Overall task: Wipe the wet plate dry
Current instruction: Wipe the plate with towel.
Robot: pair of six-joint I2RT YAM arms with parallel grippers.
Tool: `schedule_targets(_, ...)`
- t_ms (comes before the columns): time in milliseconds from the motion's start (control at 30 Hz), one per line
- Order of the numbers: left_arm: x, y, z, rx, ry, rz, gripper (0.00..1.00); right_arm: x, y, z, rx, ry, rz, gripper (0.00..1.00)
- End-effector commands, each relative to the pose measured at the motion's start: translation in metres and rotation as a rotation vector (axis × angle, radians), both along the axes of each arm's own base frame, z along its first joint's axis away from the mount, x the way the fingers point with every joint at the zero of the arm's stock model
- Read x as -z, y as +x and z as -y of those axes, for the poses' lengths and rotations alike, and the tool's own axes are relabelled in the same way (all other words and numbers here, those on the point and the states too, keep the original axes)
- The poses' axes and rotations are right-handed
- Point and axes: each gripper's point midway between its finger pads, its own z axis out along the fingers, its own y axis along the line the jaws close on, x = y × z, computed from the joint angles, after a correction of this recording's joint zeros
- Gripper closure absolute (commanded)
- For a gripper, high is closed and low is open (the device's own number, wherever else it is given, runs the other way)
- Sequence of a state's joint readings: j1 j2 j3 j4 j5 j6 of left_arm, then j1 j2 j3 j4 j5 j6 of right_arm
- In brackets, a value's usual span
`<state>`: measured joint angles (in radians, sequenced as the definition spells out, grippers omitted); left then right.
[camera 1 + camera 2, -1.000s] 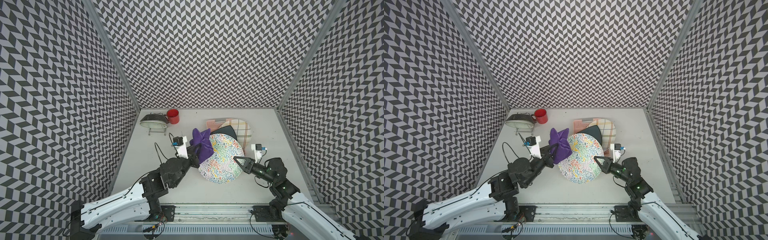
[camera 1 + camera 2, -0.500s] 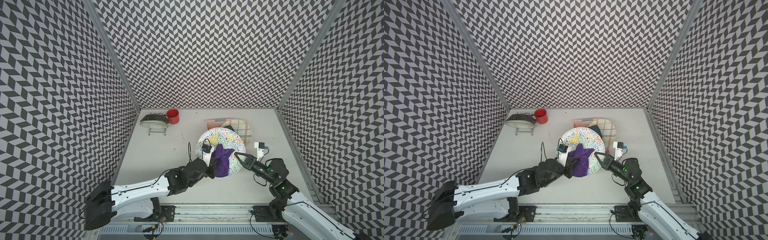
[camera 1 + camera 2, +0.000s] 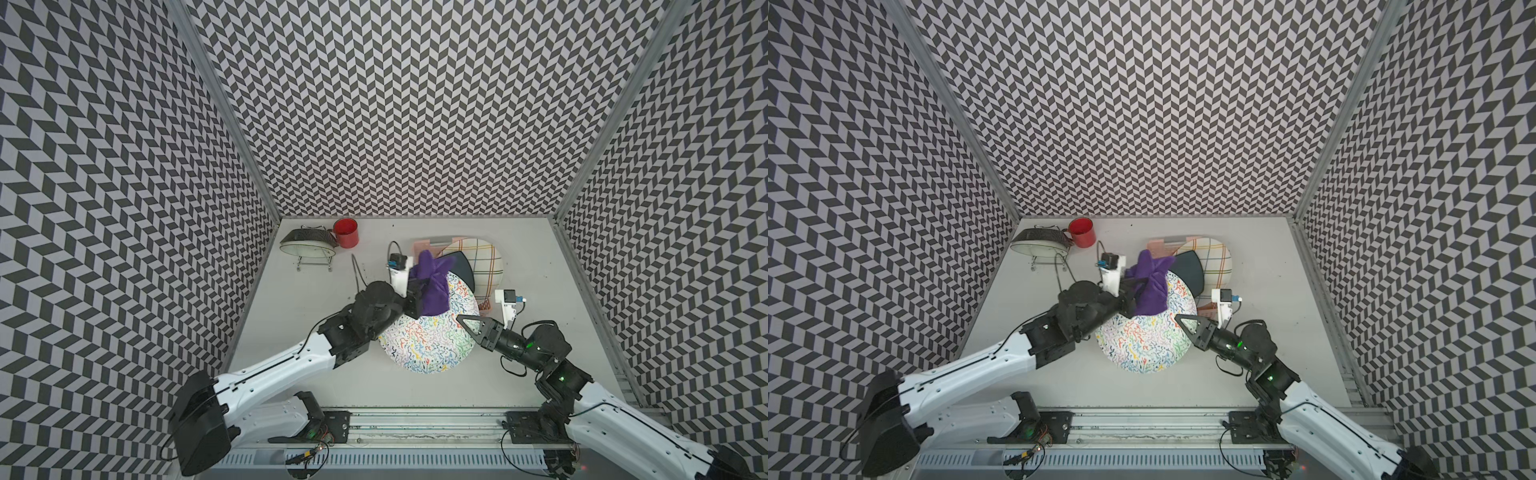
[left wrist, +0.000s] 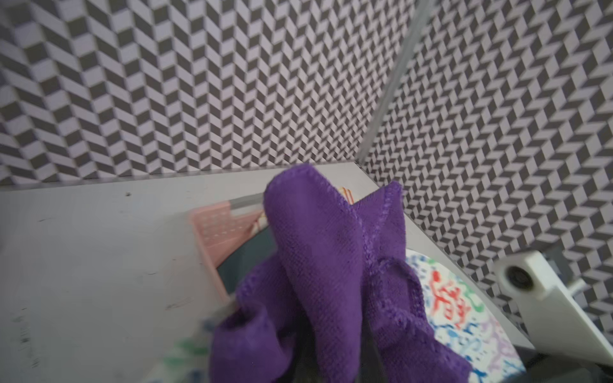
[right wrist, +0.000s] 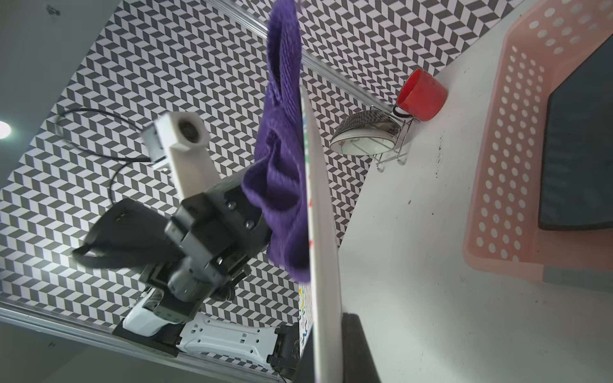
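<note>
Front rail (image 3: 415, 419): nearest to us, at the near edge of the table (image 3: 311, 332), with both arm bases mounted on it.
Right gripper (image 3: 464, 323): clamped hard on the plate's near-right rim. In the right wrist view the rim runs edge-on straight out from between the jaws.
Squiggle-patterned plate (image 3: 419, 340): up off the table at mid-table, tilted and held between the two arms. Both top views show its colourful face (image 3: 1142, 340). Edge-on (image 5: 323, 232), that face is turned to the left arm and the plain white back to the basket side.
Left gripper (image 3: 415, 296): closed on a bunch of purple cloth, with its fingers buried in the folds.
Purple cloth (image 3: 432, 286): pressed right against the far part of the plate's patterned face (image 5: 282, 185). Its loose corners poke up past the far rim (image 4: 331, 265).
Pink basket (image 5: 507, 165): perforated plastic, sitting on the table just behind the raised plate, with two dishes in it.
Basket contents: a dark grey plate (image 3: 463, 266) is in front, overlapping a white plate with plaid lines (image 3: 482, 257). I cannot tell whether they lean or lie flat.
Wire rack (image 3: 313, 259): in the far-left corner, holding one bowl (image 3: 307, 243) tipped on its side, dark outside and pale inside.
Red mug (image 3: 345, 232): upright on the table just beside the rack and close to the back wall, red inside too.
</note>
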<state>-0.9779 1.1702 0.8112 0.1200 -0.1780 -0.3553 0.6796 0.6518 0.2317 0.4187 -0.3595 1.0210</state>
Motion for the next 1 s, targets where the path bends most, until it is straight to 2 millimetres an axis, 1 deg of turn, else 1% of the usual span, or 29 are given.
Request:
schedule_targets(0,0.055,-0.030,0.021,0.120,0.149,-0.048,1.00,-0.117,-0.016,0.017,0.025,0.264,0.346,1.00)
schedule_targets(33,0.065,-0.037,0.022,0.134,0.155,-0.061,1.00,-0.123,-0.011,0.020,0.054,0.248,0.357,1.00)
schedule_targets(67,0.080,-0.044,0.018,0.137,0.164,-0.084,1.00,-0.134,-0.007,0.024,0.085,0.228,0.371,1.00)
schedule_targets(133,0.103,-0.049,0.003,0.107,0.168,-0.133,1.00,-0.153,-0.005,0.032,0.121,0.222,0.411,1.00)
schedule_targets(200,0.113,-0.050,-0.013,0.056,0.154,-0.163,1.00,-0.166,-0.007,0.040,0.149,0.236,0.434,1.00)
schedule_targets(233,0.113,-0.047,-0.021,0.026,0.139,-0.169,1.00,-0.171,-0.009,0.043,0.157,0.247,0.443,1.00)
schedule_targets(300,0.109,-0.034,-0.040,-0.046,0.116,-0.175,1.00,-0.178,-0.018,0.044,0.130,0.271,0.472,1.00)
schedule_targets(333,0.105,-0.021,-0.051,-0.101,0.101,-0.184,1.00,-0.181,-0.024,0.042,0.098,0.279,0.499,1.00)
schedule_targets(367,0.099,-0.007,-0.063,-0.163,0.086,-0.193,1.00,-0.181,-0.033,0.035,0.034,0.274,0.513,1.00)
schedule_targets(400,0.091,0.008,-0.077,-0.226,0.073,-0.198,1.00,-0.180,-0.037,0.030,-0.005,0.265,0.514,1.00)
schedule_targets(433,0.081,0.020,-0.087,-0.280,0.060,-0.193,1.00,-0.176,-0.041,0.024,-0.045,0.266,0.507,1.00)
schedule_targets(467,0.066,0.030,-0.093,-0.317,0.042,-0.172,1.00,-0.169,-0.045,0.019,-0.077,0.270,0.494,1.00)
schedule_targets(500,0.051,0.038,-0.095,-0.340,0.027,-0.146,1.00,-0.160,-0.047,0.015,-0.095,0.273,0.476,1.00)
schedule_targets(533,0.035,0.043,-0.092,-0.344,0.017,-0.115,1.00,-0.151,-0.048,0.012,-0.100,0.272,0.458,1.00)
schedule_targets(567,0.023,0.044,-0.084,-0.314,0.014,-0.090,1.00,-0.140,-0.047,0.009,-0.098,0.261,0.435,1.00)
schedule_targets(600,0.011,0.042,-0.069,-0.250,0.008,-0.064,1.00,-0.133,-0.045,0.008,-0.092,0.251,0.421,1.00)
schedule_targets(633,0.005,0.033,-0.050,-0.166,0.023,-0.032,1.00,-0.127,-0.043,0.007,-0.083,0.245,0.410,1.00)
schedule_targets(667,0.006,0.023,-0.029,-0.081,0.055,-0.004,1.00,-0.125,-0.041,0.008,-0.071,0.245,0.409,1.00)
schedule_targets(700,0.012,0.010,-0.009,-0.008,0.105,0.022,1.00,-0.124,-0.037,0.009,-0.049,0.253,0.406,1.00)
schedule_targets(733,0.021,-0.002,0.008,0.035,0.159,0.039,1.00,-0.124,-0.033,0.012,-0.023,0.274,0.396,1.00)
schedule_targets(767,0.031,-0.010,0.018,0.056,0.204,0.050,1.00,-0.124,-0.029,0.015,0.001,0.283,0.390,1.00)
schedule_targets(800,0.043,-0.015,0.025,0.069,0.235,0.045,1.00,-0.125,-0.025,0.018,0.028,0.278,0.393,1.00)
schedule_targets(867,0.063,-0.017,0.023,0.053,0.246,0.005,1.00,-0.130,-0.014,0.022,0.071,0.242,0.399,1.00)
schedule_targets(900,0.068,-0.015,0.017,0.030,0.232,-0.015,1.00,-0.135,-0.011,0.025,0.083,0.237,0.410,1.00)
schedule_targets(967,0.066,-0.008,-0.002,-0.015,0.162,-0.055,1.00,-0.147,-0.004,0.039,0.120,0.242,0.428,1.00)
